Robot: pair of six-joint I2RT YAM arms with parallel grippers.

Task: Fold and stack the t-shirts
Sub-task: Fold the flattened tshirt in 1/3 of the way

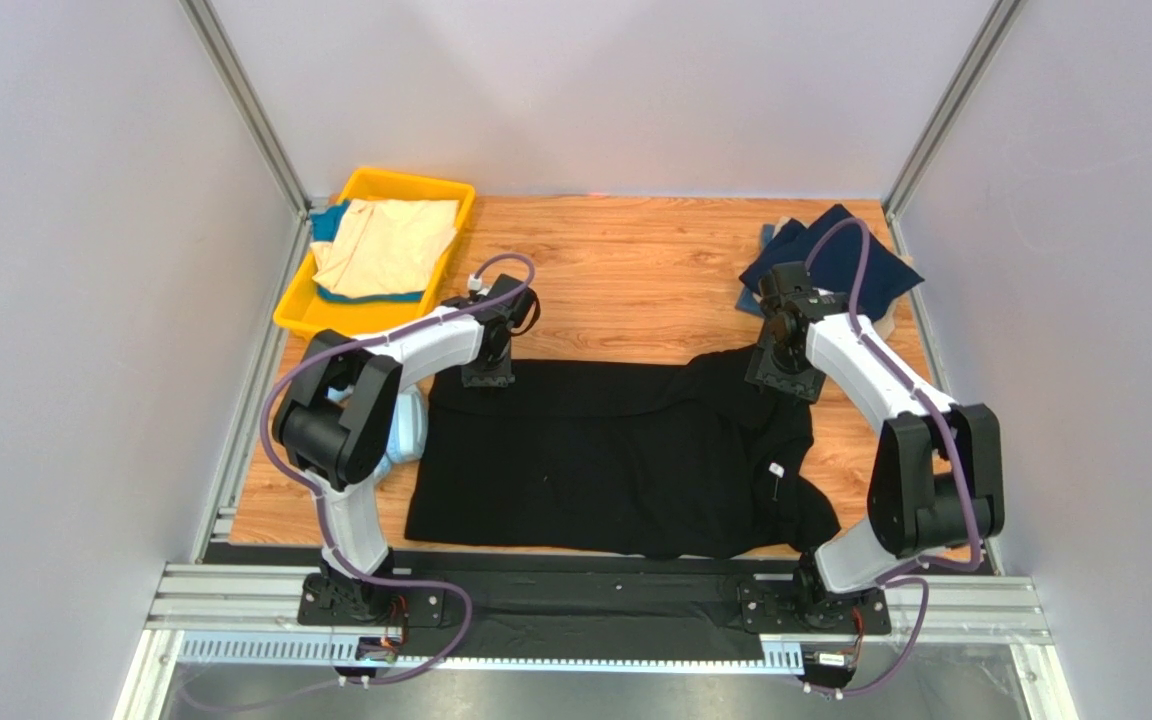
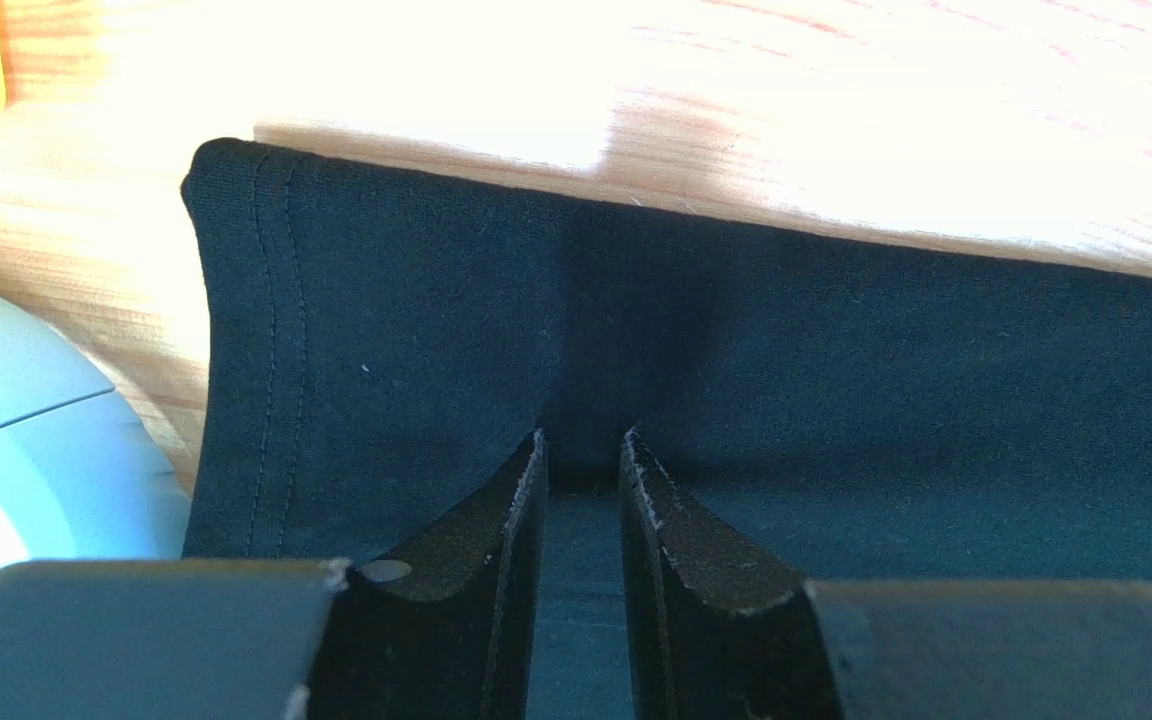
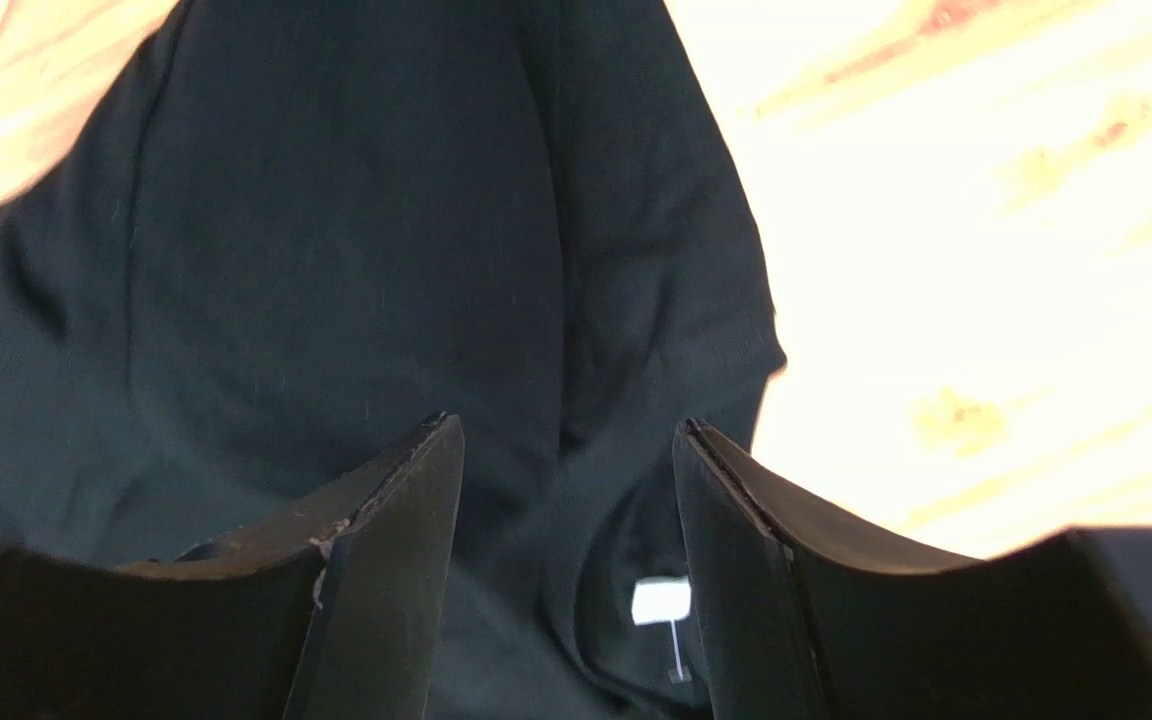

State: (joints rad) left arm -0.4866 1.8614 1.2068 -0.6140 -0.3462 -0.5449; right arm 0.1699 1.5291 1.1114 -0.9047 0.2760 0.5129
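A large black t-shirt (image 1: 612, 458) lies spread on the wooden table. My left gripper (image 1: 488, 371) is at its far left edge. In the left wrist view the gripper (image 2: 585, 438) has its jaws nearly together, over the black cloth (image 2: 838, 360) near the hemmed corner. My right gripper (image 1: 782, 378) is over the shirt's far right part. In the right wrist view the gripper (image 3: 567, 425) is open, above bunched black cloth (image 3: 312, 225) with a white tag (image 3: 660, 600). A navy t-shirt (image 1: 835, 258) lies at the back right. A beige t-shirt (image 1: 382, 248) lies in a bin.
The yellow bin (image 1: 297, 308) stands at the back left and also holds some teal cloth. Light-blue headphones (image 1: 411, 428) lie beside the black shirt's left edge, under my left arm, and show in the left wrist view (image 2: 26, 435). Grey walls enclose the table.
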